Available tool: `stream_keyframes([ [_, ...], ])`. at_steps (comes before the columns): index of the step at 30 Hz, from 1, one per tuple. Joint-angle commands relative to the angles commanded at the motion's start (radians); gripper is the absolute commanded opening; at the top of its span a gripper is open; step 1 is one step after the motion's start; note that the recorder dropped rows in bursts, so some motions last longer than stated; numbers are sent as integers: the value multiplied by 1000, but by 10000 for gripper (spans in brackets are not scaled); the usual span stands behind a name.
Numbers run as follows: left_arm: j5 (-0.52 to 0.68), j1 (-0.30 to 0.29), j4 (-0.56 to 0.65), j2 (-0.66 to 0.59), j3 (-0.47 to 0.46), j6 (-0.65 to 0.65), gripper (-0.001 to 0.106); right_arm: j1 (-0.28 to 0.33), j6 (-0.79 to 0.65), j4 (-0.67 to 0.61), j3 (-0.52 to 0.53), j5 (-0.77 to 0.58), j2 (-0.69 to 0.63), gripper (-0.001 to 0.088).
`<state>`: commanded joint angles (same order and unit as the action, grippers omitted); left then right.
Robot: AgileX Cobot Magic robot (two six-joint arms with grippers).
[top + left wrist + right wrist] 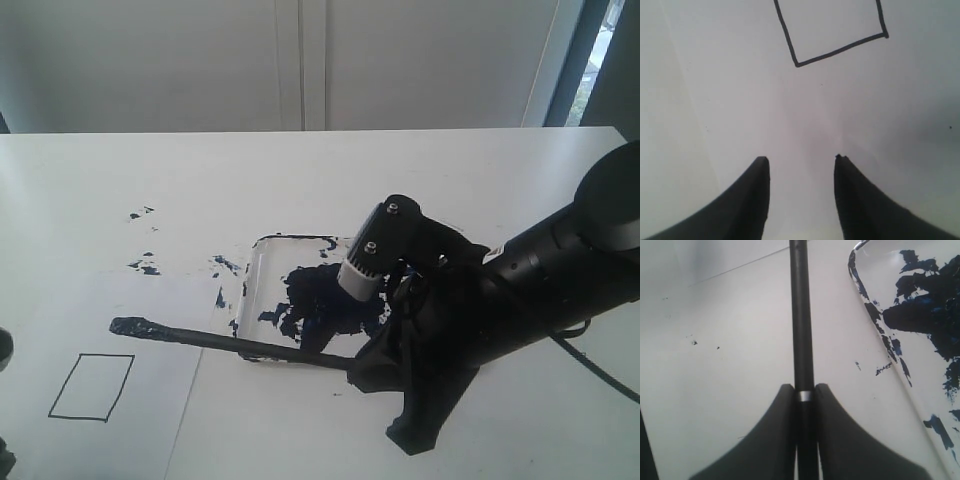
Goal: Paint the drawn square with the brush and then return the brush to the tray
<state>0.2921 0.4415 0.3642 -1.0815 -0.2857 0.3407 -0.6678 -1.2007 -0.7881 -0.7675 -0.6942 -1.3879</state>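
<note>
The drawn square (91, 386) is a blank black outline on the white paper at the lower left; part of the square (832, 30) also shows in the left wrist view. My right gripper (358, 362) is shut on the brush (225, 343), a long black stick whose paint-loaded tip points left, above and right of the square. In the right wrist view the brush (801, 315) runs straight out from between the fingers of the right gripper (805, 390). The clear tray (262, 262), blotched with dark paint, lies just behind the brush. My left gripper (801, 161) hangs open over bare paper.
Stray dark paint specks (146, 264) dot the paper left of the tray. The paint-smeared tray rim (875, 315) lies close beside the brush in the right wrist view. The right arm's black body (520, 290) covers the tray's right side.
</note>
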Motion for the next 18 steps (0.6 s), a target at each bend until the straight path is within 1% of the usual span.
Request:
stream_keyframes([
  [2,-18,0,0,-20,6,0,592,0,0,0,0,-1,0,0],
  [4,-38,0,0,-39,6,39,615,0,0,0,0,-1,0,0],
  [8,-85,0,0,-79,6,112,614,0,0,0,0,-1,0,0],
  [16,-100,0,0,-134,6,115,614,0,0,0,0,-1,0,0],
  [18,-101,0,-2,-134,6,117,593,0,0,0,0,-3,0,0],
])
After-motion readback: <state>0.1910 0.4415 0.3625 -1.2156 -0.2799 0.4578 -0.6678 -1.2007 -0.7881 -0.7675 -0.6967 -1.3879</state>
